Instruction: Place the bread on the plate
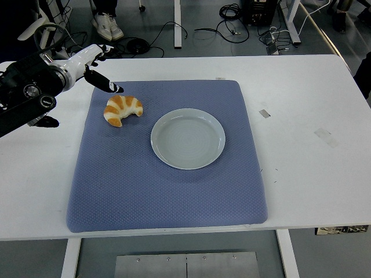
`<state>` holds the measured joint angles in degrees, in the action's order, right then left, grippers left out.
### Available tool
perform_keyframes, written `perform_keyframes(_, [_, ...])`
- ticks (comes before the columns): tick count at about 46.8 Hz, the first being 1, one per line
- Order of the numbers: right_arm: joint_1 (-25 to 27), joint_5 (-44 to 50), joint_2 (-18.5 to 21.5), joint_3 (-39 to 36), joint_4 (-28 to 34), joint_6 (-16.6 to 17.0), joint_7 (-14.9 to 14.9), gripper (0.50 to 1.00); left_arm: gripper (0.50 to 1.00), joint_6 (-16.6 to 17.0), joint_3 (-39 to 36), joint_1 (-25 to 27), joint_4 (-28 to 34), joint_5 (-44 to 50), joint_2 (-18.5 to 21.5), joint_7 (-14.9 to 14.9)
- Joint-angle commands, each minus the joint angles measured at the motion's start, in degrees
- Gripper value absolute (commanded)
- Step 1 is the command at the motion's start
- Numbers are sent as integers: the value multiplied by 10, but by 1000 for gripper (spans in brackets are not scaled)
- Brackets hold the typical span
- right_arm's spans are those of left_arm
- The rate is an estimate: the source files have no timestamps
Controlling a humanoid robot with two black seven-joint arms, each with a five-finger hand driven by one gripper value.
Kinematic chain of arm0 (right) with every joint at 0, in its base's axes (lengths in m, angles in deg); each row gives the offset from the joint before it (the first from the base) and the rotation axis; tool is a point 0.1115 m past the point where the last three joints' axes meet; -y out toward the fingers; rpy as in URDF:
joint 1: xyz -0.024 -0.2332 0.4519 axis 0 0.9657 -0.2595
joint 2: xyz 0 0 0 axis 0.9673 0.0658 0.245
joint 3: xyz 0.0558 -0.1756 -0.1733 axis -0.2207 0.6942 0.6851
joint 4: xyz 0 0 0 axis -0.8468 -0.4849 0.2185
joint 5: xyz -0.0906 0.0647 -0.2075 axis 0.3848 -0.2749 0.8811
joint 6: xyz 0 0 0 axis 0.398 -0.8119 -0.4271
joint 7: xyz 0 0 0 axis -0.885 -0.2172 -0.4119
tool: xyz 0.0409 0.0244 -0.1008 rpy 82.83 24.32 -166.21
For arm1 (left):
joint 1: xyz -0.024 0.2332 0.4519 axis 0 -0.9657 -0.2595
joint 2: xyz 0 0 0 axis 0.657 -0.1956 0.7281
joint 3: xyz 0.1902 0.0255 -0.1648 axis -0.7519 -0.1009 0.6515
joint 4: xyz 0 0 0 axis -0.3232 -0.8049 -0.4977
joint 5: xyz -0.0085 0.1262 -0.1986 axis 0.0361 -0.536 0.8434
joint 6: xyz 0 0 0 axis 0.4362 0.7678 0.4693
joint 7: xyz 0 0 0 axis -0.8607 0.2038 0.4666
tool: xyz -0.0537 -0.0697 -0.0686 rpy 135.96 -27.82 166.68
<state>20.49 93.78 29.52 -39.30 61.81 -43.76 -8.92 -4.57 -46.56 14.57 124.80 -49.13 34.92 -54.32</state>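
A blue quilted mat (168, 174) covers the middle of the white surface (307, 174). On it sits a pale round plate (188, 138), bare. The bread (122, 109), a golden croissant, lies on the mat just left of the plate, apart from its rim. Farther back, the robot's left hand (87, 62) reaches in from the left edge, fingers extended and holding nothing, one dark fingertip (114, 88) poised just beyond the croissant, not touching it.

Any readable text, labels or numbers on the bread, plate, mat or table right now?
None readable. The croissant, plate and blue mat carry no print. The grey tape scraps on the table look blank. Nothing legible on the left hand.
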Motion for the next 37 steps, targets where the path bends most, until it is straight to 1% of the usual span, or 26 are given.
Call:
perform_keyframes(1, [0,0,0,0,0,0,0,1000,924,-3,-3,1,5,2,4,2])
perform_keyframes(6, [0,0,0,0,0,0,0,1000,924,-6,-23,5,14,11,6,9])
perform_keyframes(11, [0,0,0,0,0,0,0,1000,924,-7,-23,7,29,17,16,11])
perform_keyframes(20, [0,0,0,0,0,0,0,1000,924,-4,-39,4,24,12,12,14])
perform_keyframes(25, [0,0,0,0,0,0,0,1000,924,6,-71,5,12,3,-7,16])
perform_keyframes(30, [0,0,0,0,0,0,0,1000,922,28,-106,7,-28,-8,-37,15])
perform_keyframes(32, [0,0,0,0,0,0,0,1000,922,34,-107,7,-29,-9,-39,15])
perform_keyframes(37, [0,0,0,0,0,0,0,1000,922,35,-104,14,-28,-13,-38,14])
